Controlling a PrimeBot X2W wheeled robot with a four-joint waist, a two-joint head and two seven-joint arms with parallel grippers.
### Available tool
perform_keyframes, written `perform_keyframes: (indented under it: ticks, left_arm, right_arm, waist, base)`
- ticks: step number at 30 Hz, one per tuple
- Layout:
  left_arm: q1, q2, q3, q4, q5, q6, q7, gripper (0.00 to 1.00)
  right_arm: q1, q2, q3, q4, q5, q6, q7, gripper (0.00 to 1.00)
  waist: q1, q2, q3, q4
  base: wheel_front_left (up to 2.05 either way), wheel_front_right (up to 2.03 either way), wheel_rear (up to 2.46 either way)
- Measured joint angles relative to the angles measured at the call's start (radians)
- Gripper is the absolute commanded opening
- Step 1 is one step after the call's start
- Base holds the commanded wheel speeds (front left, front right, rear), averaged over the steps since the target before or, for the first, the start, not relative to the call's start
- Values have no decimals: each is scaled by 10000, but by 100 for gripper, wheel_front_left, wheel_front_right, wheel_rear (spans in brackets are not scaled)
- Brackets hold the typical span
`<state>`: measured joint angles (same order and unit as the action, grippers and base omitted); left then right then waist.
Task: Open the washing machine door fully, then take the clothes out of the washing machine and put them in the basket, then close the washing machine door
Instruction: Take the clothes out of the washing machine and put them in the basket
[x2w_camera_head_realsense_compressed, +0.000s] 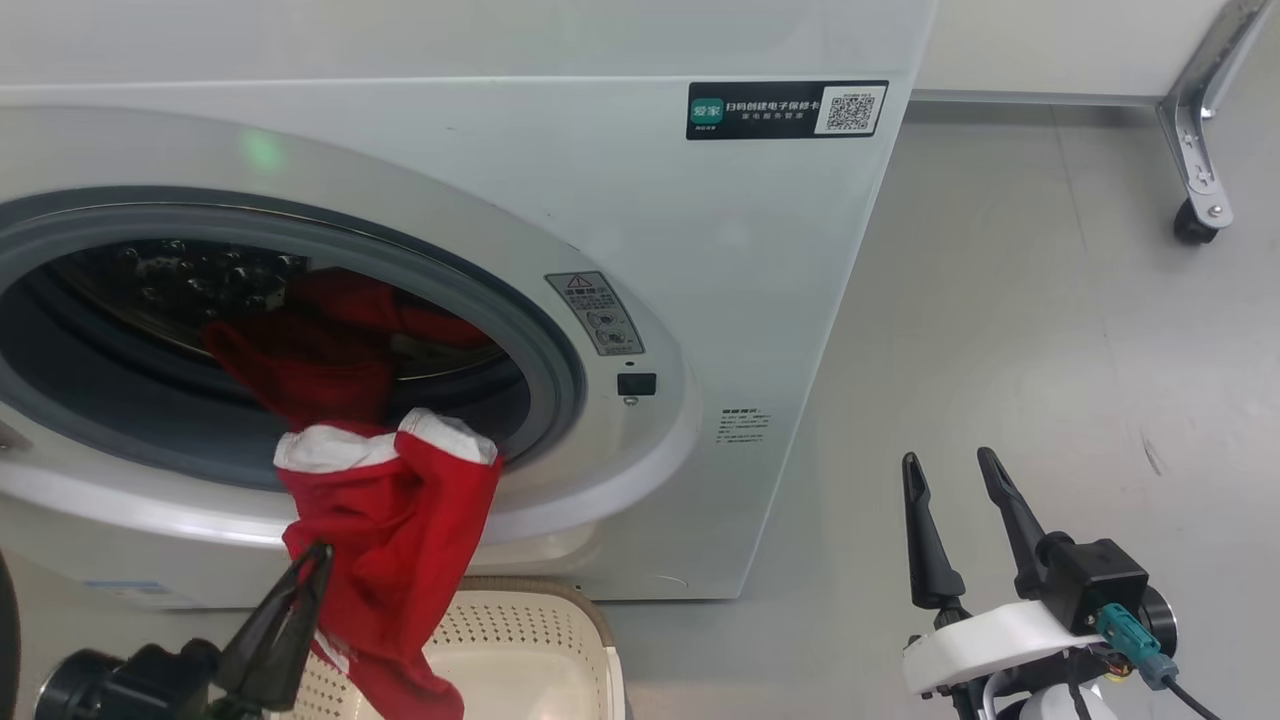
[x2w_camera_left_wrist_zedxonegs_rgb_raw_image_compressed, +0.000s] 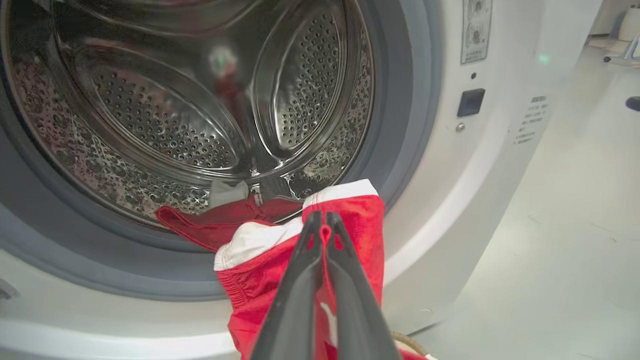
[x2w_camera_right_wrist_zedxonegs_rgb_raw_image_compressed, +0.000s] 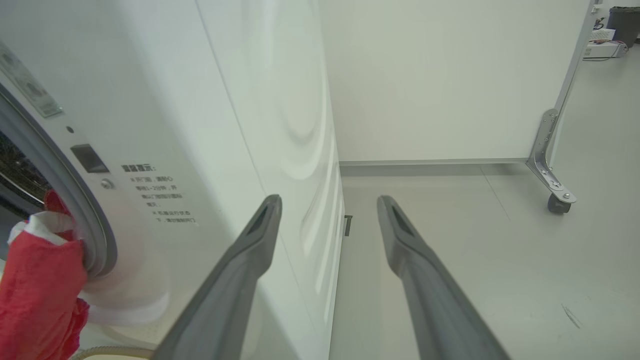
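The washing machine fills the left, its steel drum uncovered; the washing machine door is out of view. Red clothes with white trim hang out over the grey rubber ring, and more red cloth lies inside the drum. My left gripper is shut on the hanging red garment, its tips pinching the cloth just below the white band. The cream basket sits directly under the garment. My right gripper hovers open and holds nothing, right of the machine, its fingers along the machine's side.
Bare grey floor stretches to the right of the machine. A white partition's metal leg with a caster stands at the far right, also in the right wrist view. A dark bin sits far back.
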<state>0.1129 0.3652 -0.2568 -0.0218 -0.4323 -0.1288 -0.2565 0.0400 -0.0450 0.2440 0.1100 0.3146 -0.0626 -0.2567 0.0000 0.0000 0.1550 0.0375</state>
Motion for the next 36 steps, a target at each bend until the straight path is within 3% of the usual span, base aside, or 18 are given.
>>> perform_keyframes:
  ticks: [10, 16, 36]
  left_arm:
    - [-105, 430, -1574, 2606, -424, 0, 332, 0]
    - [-1002, 487, -2194, 3912, -470, 0, 771, 0]
    - [-3055, -347, -3264, 6742, -1599, 0, 1210, 0]
  right_arm:
    - [-226, -2, 282, 4, -159, -2, 0, 100]
    - [-398, -2, 385, -67, -267, -13, 0, 100]
    - [-826, -6, 449, -253, -286, -282, 0, 100]
  waist:
    - [0, 0, 471, -357]
    - [0, 0, 866, -662]
    - [0, 0, 1842, -1401]
  base:
    - [0, 0, 0]
    - [0, 0, 0]
    - [0, 0, 0]
